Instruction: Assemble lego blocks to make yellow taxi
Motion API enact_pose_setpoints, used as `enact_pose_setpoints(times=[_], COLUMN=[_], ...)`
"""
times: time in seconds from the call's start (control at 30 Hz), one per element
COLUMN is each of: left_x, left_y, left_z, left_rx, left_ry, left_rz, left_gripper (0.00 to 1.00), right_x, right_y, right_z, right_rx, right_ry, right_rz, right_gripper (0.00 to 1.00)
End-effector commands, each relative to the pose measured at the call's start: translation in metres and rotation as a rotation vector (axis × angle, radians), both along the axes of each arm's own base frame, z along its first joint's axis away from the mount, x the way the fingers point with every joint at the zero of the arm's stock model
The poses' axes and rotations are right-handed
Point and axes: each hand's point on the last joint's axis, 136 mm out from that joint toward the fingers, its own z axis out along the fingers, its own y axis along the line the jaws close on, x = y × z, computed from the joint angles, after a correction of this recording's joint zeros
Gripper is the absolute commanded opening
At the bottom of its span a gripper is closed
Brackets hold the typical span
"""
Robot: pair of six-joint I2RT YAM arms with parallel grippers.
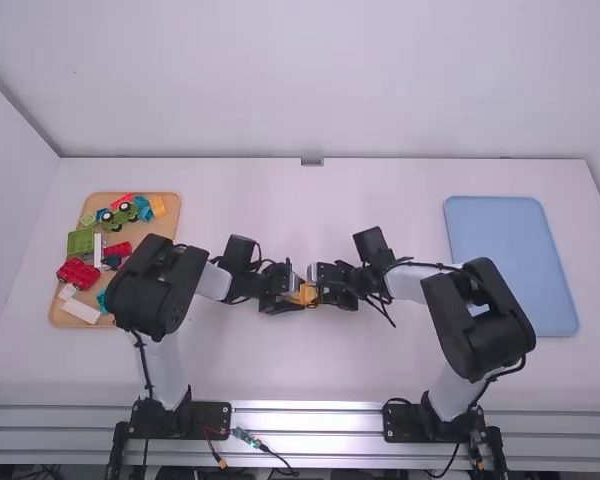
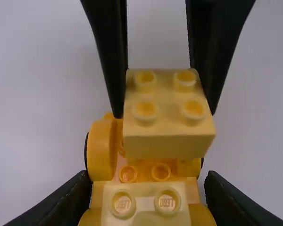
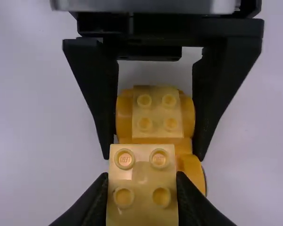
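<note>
1. You have your left gripper (image 1: 297, 297) drawn in on the yellow taxi body (image 2: 144, 169), a finger against each side. The body lies between its fingertips.
2. Your right gripper (image 1: 318, 289) is pinching a pale yellow block (image 3: 141, 188) by two opposite sides. The block sits at its fingertips, and four studs show on its upper face.
3. The two grippers face each other near the middle of the table (image 1: 260, 365), your left one low around the body and your right one coming in over it from the opposite side.
4. The pinched block is over the part of the body nearer your right gripper; you can't tell from here whether the two touch.
5. A second pale yellow block (image 3: 156, 113) sits on the body, between your left gripper's fingers, with its four studs facing up. It is just beside the block in your right gripper.
6. A rounded yellow fender (image 2: 101, 153) with a dark tyre (image 2: 87, 157) beneath sticks out just ahead of one of your left gripper's fingertips.
7. Well apart from your left gripper, on the left arm's outer side, is the wooden tray (image 1: 167, 205) of coloured pieces.
8. Well apart from your right gripper, on the right arm's outer side, lies a blue tray (image 1: 510, 235).
</note>
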Motion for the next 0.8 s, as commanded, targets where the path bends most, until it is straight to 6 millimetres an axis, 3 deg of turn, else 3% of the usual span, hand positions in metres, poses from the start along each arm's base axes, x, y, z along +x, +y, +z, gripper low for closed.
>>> enact_pose_setpoints(times=[0.0, 0.77], left_x=[-0.01, -0.013], left_y=[-0.004, -0.006], left_z=[-0.008, -0.007], left_rx=[-0.015, -0.051], left_ry=[0.031, 0.016], left_rz=[-0.026, -0.059], left_gripper=[0.44, 0.45], right_x=[-0.005, 0.004], right_y=[0.001, 0.005], right_z=[0.002, -0.011], right_rx=[0.021, -0.033], right_ry=[0.019, 0.035], right_rz=[0.006, -0.07], right_gripper=[0.0, 0.0])
